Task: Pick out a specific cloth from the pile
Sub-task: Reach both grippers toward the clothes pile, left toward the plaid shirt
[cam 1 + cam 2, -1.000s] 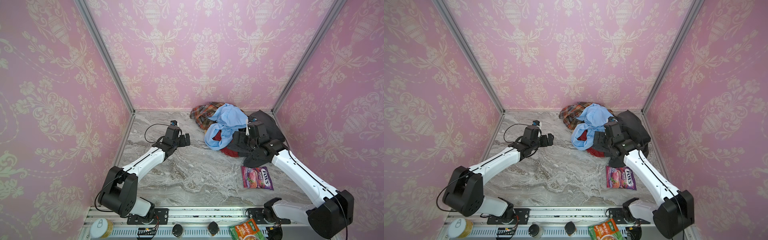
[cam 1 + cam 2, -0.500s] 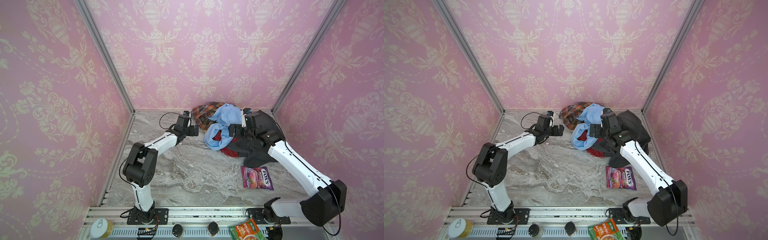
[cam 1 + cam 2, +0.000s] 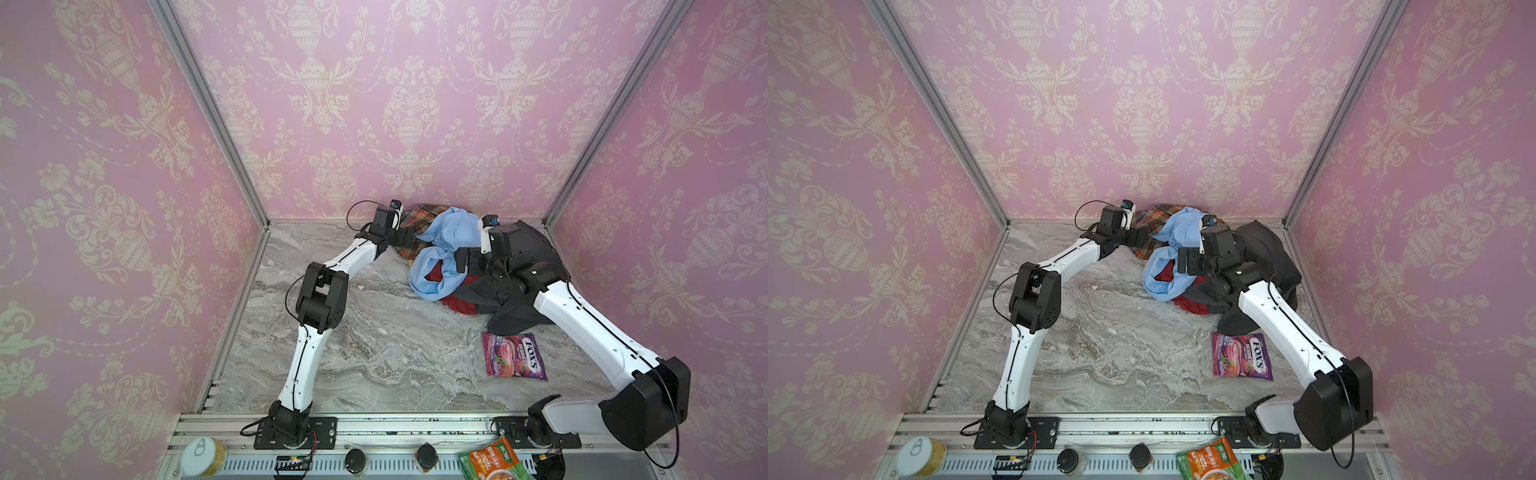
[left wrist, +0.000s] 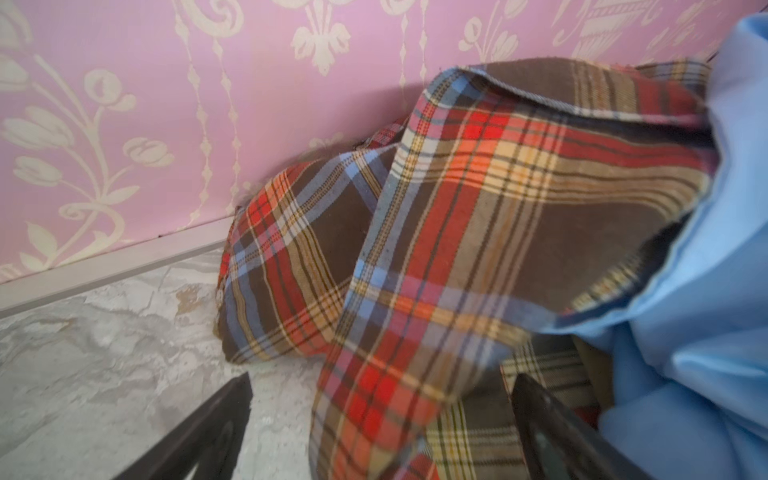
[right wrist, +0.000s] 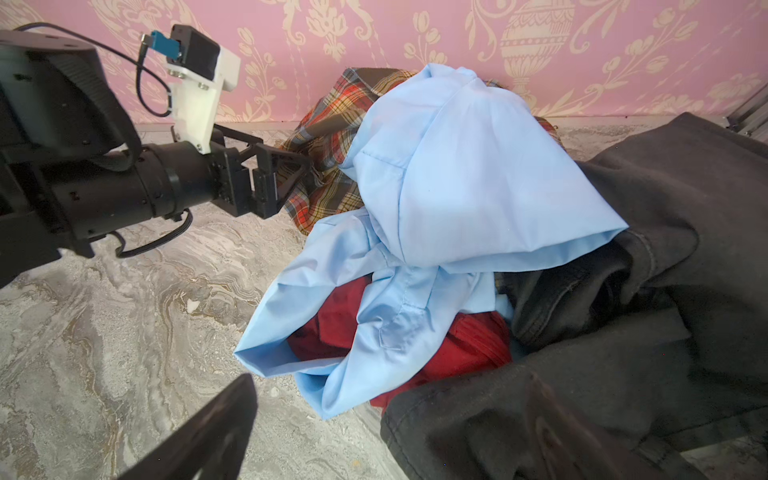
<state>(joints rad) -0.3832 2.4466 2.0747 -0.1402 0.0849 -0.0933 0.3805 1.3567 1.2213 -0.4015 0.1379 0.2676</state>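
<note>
Reach-to-grasp step: left gripper (image 4: 382, 419), fingers spread, brackets a fold of the cloth (image 3: 419, 217) at the pile's (image 3: 441, 233) upper-left edge in a top view; right gripper (image 5: 386, 424) likewise spread. Next: close on plaid alone.

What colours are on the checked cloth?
The cloth is plaid: brown, red-orange and blue; clearest in the left wrist view.

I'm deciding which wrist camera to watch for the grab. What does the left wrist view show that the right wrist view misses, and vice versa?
Left wrist only: a plaid cloth fold between the open fingers of the left end effector. Right wrist only: red garment, dark grey garment, that end effector seen from outside. Both: plaid cloth, light-blue garment, marble table, pink wall.
</note>
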